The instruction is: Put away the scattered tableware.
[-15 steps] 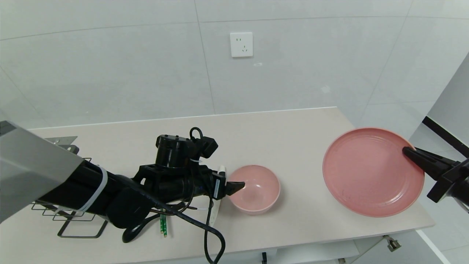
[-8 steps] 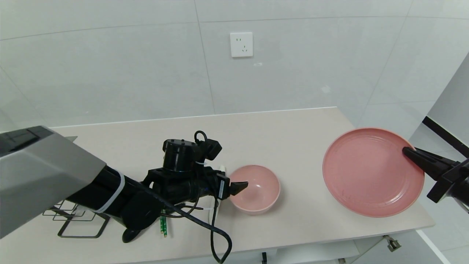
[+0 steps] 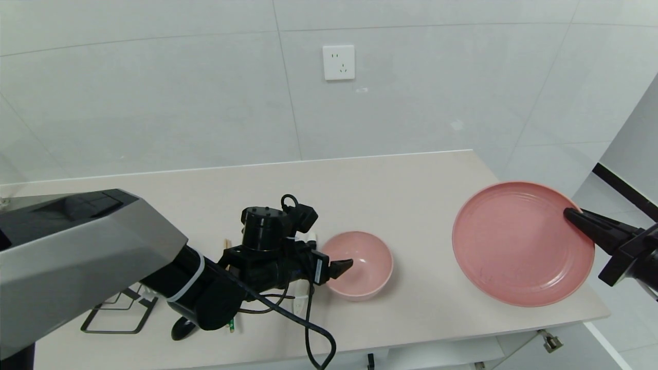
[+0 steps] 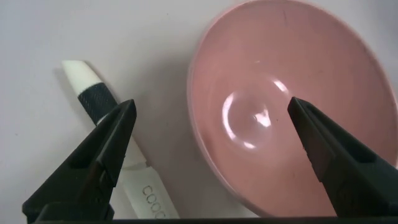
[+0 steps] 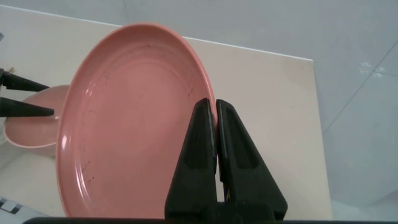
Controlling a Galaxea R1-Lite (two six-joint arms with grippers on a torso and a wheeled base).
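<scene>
At the right edge of the beige desk I see the pink plate tipped up, its face turned leftward and its rim pinched in my right tool. The pink bowl sits mouth-up near the front middle. My left tool, spread wide, straddles its left rim. A white utensil lies just beside the bowl, its long axis front-to-back.

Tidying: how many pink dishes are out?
2: a bowl mid-table, rim straddled by the left gripper; a plate at the right end, in the right gripper. More may hide.
</scene>
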